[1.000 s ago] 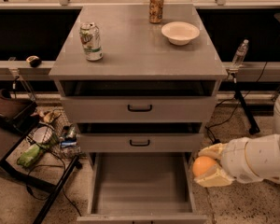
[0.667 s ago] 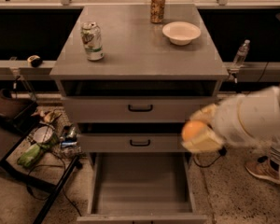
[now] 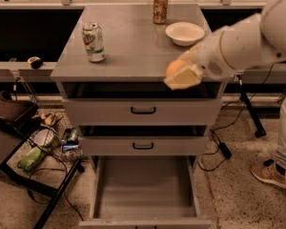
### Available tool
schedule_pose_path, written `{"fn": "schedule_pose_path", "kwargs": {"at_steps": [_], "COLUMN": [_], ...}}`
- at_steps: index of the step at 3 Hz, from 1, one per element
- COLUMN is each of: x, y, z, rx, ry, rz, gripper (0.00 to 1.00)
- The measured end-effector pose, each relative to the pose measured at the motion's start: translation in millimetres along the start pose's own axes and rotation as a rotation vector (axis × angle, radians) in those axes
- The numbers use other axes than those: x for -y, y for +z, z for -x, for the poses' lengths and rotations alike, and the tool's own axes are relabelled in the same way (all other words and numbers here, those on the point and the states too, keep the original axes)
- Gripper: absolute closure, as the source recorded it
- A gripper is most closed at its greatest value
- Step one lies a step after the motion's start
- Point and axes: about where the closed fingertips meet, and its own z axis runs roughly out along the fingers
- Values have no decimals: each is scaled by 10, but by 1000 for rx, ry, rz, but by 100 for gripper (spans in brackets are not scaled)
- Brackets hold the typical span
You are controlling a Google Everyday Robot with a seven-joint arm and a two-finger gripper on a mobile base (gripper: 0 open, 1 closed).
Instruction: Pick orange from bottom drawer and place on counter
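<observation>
My gripper (image 3: 181,73) is shut on the orange (image 3: 174,67), a small round orange fruit, and holds it at the front right edge of the grey counter (image 3: 133,46), well above its surface. The white arm reaches in from the right. The bottom drawer (image 3: 145,187) is pulled open below, with a plain grey floor and nothing in it. The two upper drawers with black handles are closed.
On the counter stand a green-and-white can (image 3: 93,42) at the left, a tan-and-orange drink can (image 3: 160,7) at the back and a white bowl (image 3: 184,33) at the right. A black stand with clutter (image 3: 38,147) is at the left; a person's shoe (image 3: 269,174) at the right.
My gripper has risen with the orange from beside the open bottom drawer, past the middle drawer, up to the counter's front right edge.
</observation>
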Motion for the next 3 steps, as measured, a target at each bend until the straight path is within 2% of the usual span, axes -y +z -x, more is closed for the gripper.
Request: {"fn": "schedule_pose_path", "kwargs": {"at_steps": [1, 2, 3], "x": [632, 1098, 1522], "y": [370, 818, 1236], "z": [486, 863, 1104], "rx": [113, 194, 253], "ry": [43, 85, 136], "rz": [-28, -23, -30], "gripper": [100, 100, 100]}}
